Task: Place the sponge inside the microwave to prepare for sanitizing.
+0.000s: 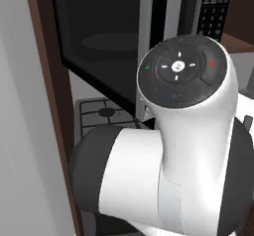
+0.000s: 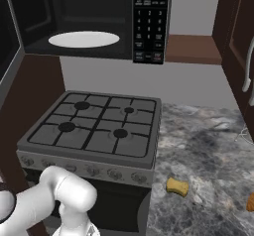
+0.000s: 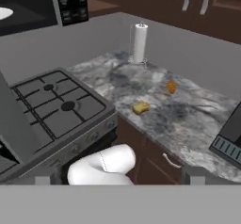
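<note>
While the sponge lies on the marbled surface just right of the stove, the released pincer hangs well short of it, microwave door open.

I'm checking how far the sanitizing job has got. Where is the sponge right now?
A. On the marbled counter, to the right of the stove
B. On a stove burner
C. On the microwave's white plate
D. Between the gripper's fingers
A: the sponge lies on the marbled counter just right of the stove, while the white plate in the open microwave is bare.
</note>
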